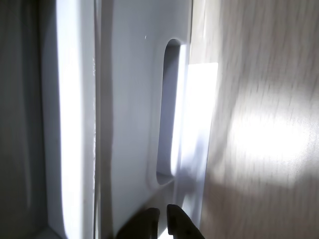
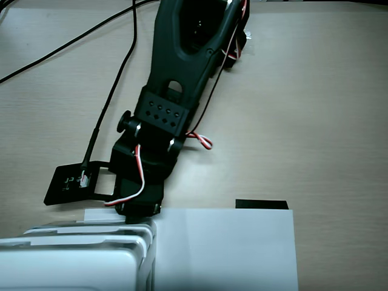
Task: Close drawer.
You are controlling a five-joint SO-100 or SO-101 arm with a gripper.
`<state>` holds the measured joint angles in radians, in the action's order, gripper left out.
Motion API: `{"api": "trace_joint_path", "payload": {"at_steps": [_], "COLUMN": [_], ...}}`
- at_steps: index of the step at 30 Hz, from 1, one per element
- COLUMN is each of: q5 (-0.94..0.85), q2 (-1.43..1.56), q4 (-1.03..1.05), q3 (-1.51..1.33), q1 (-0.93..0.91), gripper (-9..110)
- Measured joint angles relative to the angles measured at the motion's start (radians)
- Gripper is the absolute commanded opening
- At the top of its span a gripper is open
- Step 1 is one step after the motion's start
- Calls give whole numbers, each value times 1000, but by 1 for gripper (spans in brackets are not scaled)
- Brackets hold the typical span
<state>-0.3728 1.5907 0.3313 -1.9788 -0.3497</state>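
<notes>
Pale wood-grain tabletop is stretching out around me, cables trailing toward its far-left corner. At the near-left edge the drawer (image 2: 79, 237) is sitting in its white cabinet (image 2: 66, 270). It is looking to me like light, stiff, slick plastic, so I am judging a flat push on the front beside the oblong handle (image 1: 167, 112) safer than pinching. My claw (image 1: 162, 218) is nearly clenched, fingertips almost touching, holding nothing, pressing close against the drawer front. A white paper sheet (image 2: 230, 248) is lying just beside.
</notes>
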Motion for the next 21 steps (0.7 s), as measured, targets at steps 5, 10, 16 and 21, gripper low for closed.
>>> {"api": "trace_joint_path", "payload": {"at_steps": [5, 10, 16, 21], "q5": [-2, 12, 40, -11], "q2": [91, 238, 468, 684], "q4": [-2, 72, 242, 296], "q3": [-81, -186, -330, -528], "q1": [-2, -37, -110, -167], "gripper": [0, 0, 0, 0]}}
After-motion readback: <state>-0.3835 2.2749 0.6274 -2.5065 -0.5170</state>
